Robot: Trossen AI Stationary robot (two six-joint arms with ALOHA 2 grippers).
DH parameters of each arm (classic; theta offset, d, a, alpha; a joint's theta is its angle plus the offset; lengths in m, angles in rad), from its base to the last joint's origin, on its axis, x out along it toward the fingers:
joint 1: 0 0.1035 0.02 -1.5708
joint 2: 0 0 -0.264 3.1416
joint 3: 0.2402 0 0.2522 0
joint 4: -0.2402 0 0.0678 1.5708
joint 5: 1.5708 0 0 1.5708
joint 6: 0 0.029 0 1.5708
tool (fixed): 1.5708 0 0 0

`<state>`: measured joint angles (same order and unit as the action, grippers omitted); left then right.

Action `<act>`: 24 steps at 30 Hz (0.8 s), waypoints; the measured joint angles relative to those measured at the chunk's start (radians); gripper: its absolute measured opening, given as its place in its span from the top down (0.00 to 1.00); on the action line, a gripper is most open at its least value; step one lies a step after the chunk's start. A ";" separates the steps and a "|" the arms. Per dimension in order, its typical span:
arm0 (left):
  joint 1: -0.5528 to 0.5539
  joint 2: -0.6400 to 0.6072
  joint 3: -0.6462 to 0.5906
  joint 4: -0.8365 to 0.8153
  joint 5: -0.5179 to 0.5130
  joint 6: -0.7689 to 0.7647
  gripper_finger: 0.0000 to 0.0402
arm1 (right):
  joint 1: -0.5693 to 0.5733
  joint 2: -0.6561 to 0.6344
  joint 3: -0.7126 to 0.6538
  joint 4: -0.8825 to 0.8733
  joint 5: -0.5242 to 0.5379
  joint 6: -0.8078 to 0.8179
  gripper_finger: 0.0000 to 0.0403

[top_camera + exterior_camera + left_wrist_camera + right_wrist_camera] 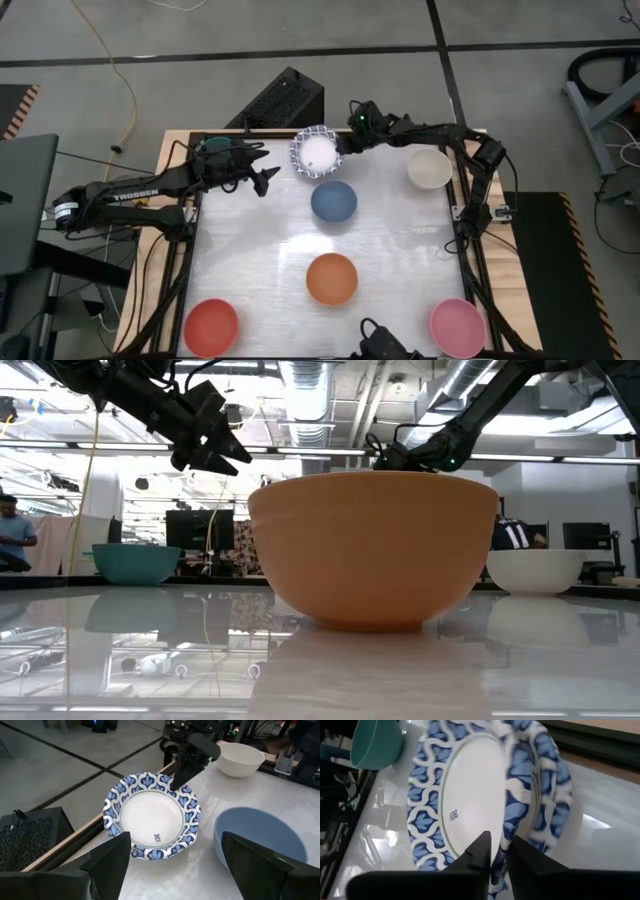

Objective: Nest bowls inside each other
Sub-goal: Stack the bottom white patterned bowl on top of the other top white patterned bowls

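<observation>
A white bowl with a blue-patterned rim (318, 152) sits nested in another like it (555, 795) at the table's far middle. My right gripper (500, 850) stands at its right rim, slanting down, fingers a little apart, one inside and one outside the rim. My left gripper (268, 180) hangs open above the table, left of this stack and facing it (152, 815). The teal bowl (218, 148) lies partly under my left arm. Blue (333, 201), cream (429, 168), orange (332, 278), red (211, 325) and pink (458, 325) bowls stand singly.
The white tabletop (400, 250) has bare room between the bowls. Black frame rails (470, 260) run along its left and right sides. A dark box (285, 100) stands on the floor beyond the far edge. In the low view the orange bowl (373, 545) blocks the middle.
</observation>
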<state>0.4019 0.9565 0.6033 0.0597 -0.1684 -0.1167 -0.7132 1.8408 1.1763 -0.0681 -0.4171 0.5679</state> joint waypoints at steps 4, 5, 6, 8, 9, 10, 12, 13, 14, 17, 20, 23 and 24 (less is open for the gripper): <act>0.000 0.000 0.000 -0.002 -0.001 0.000 0.25 | 0.009 0.000 0.000 0.000 0.001 -0.027 0.72; 0.000 0.000 0.000 -0.002 -0.005 0.003 0.25 | 0.010 0.000 0.000 0.003 0.005 -0.029 0.69; 0.000 0.000 0.000 -0.003 -0.011 0.013 0.25 | 0.010 0.000 0.000 0.003 0.010 -0.031 0.66; 0.000 0.000 0.000 -0.021 -0.031 0.036 0.25 | 0.005 0.000 0.000 0.003 0.013 -0.031 0.61; 0.000 0.000 0.000 -0.034 -0.039 0.044 0.25 | 0.002 -0.002 0.000 0.002 0.012 -0.031 0.59; 0.000 0.000 0.000 -0.048 -0.049 0.045 0.25 | -0.001 -0.004 0.000 -0.001 0.012 -0.031 0.57; 0.000 0.000 0.000 -0.081 -0.073 0.046 0.25 | -0.004 -0.007 0.000 0.001 0.012 -0.030 0.54; 0.000 0.000 0.000 -0.095 -0.085 0.046 0.25 | -0.004 -0.010 0.000 0.001 0.012 -0.030 0.53; 0.000 0.000 0.000 -0.111 -0.100 0.046 0.25 | -0.004 -0.012 0.000 0.000 0.015 -0.034 0.52; 0.000 0.000 0.000 -0.156 -0.158 0.046 0.25 | -0.004 -0.018 0.000 0.000 0.022 -0.054 0.52; 0.000 0.000 0.000 -0.194 -0.213 0.046 0.25 | -0.008 -0.024 0.000 0.001 0.023 -0.075 0.53; 0.000 0.000 -0.001 -0.233 -0.261 0.045 0.25 | -0.010 -0.038 0.000 -0.019 0.035 -0.097 0.54; 0.000 0.000 -0.001 -0.241 -0.268 0.045 0.25 | -0.010 -0.043 0.001 -0.028 0.041 -0.104 0.55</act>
<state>0.4023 0.9569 0.6025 -0.1813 -0.4368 -0.0719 -0.7228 1.7981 1.1771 -0.0965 -0.3766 0.4636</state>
